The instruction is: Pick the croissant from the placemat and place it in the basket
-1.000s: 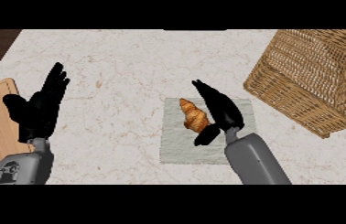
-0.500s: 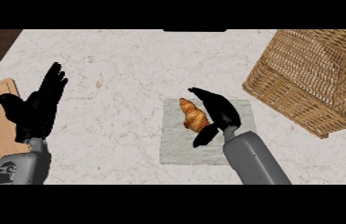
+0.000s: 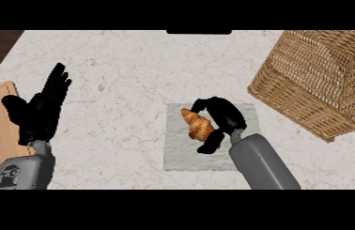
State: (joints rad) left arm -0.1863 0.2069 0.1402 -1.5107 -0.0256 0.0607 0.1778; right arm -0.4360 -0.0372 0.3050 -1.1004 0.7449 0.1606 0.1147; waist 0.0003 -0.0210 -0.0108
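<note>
A golden-brown croissant [image 3: 197, 126] lies on the pale grey placemat [image 3: 181, 155] in the middle of the marble counter. My right hand [image 3: 223, 115] is on it from the right, fingers curled over its far end and thumb below its near end, so it is shut on the croissant. The croissant still rests on the mat. The wicker basket [image 3: 311, 79] stands at the right, apart from the mat. My left hand [image 3: 40, 112] rests open at the left edge, fingers up, holding nothing.
A wooden board [image 3: 7, 126] shows at the left edge, partly behind my left hand. A dark strip [image 3: 199, 32] sits at the counter's far edge. Bare marble lies between the mat and the basket.
My right hand's fingers have curled from straight to closed over the croissant. The croissant has shifted slightly toward the near side of the mat; the basket and left hand have stayed where they were.
</note>
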